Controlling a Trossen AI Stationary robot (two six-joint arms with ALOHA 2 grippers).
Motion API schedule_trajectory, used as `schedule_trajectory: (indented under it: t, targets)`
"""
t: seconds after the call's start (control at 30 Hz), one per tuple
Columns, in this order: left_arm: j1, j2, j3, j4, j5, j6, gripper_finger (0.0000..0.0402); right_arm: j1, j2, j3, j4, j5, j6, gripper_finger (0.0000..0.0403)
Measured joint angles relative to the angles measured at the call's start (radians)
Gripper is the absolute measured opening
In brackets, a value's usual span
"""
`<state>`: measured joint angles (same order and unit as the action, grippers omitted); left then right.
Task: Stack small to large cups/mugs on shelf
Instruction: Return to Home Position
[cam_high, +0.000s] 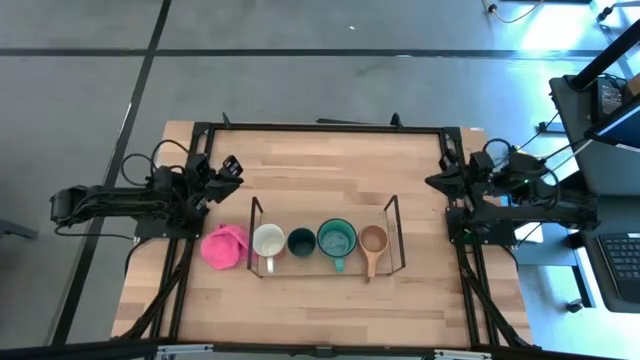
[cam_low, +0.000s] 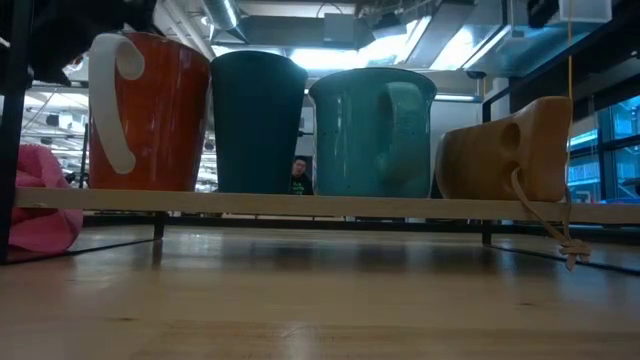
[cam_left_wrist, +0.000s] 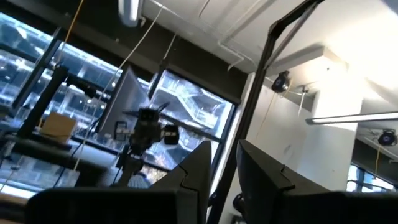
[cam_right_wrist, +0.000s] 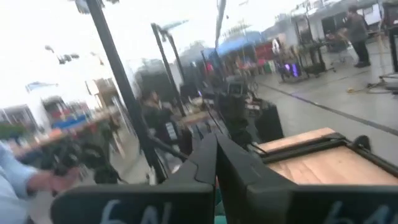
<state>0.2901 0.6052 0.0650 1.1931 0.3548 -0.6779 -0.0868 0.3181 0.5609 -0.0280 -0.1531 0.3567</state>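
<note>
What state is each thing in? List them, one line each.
white-rimmed mug: upright, at the left end of the shelf
dark green cup: upright, second in the row
teal mug: upright, third
wooden cup: upright, at the right end
pink item: on the table, beside the shelf's left end
left gripper: empty, at the table's left edge
right gripper: fingers shut, empty, at the right edge

Beyond your left gripper (cam_left_wrist: 224, 148) and its fingers (cam_left_wrist: 186, 180) stand tall windows (cam_left_wrist: 186, 102), a black pole (cam_left_wrist: 264, 87) and a white ceiling (cam_left_wrist: 354, 37) with a tube lamp (cam_left_wrist: 129, 11). Beyond the right gripper (cam_right_wrist: 216, 140) you face grey floor (cam_right_wrist: 348, 99), a blue canopy (cam_right_wrist: 249, 42) and people (cam_right_wrist: 356, 31) far off. A light-blue sleeve (cam_right_wrist: 12, 180) is nearer, off to one side of those fingers.
</note>
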Motion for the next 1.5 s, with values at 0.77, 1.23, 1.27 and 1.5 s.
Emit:
schedule_trajectory:
  t: [0.77, 1.23, 1.27, 1.5]
  targets:
    - [0.032, 0.001, -0.058, 0.063, 0.112, -0.028, 0.0071, 0.000, -0.315, -0.515, 0.491, -0.005, 0.138, 0.0010]
    - [0.067, 0.001, -0.058, -0.034, 0.146, -0.008, 0.0071, 0.000, -0.315, -0.554, 0.513, -0.005, 0.131, 0.0010]
    - [0.080, 0.001, -0.058, -0.034, 0.159, -0.009, 0.0071, 0.000, -0.315, -0.554, 0.513, -0.005, 0.126, 0.0010]
    - [0.157, 0.001, -0.058, -0.089, 0.226, -0.009, 0.0071, 0.000, -0.315, -0.554, 0.505, -0.006, 0.081, 0.0010]
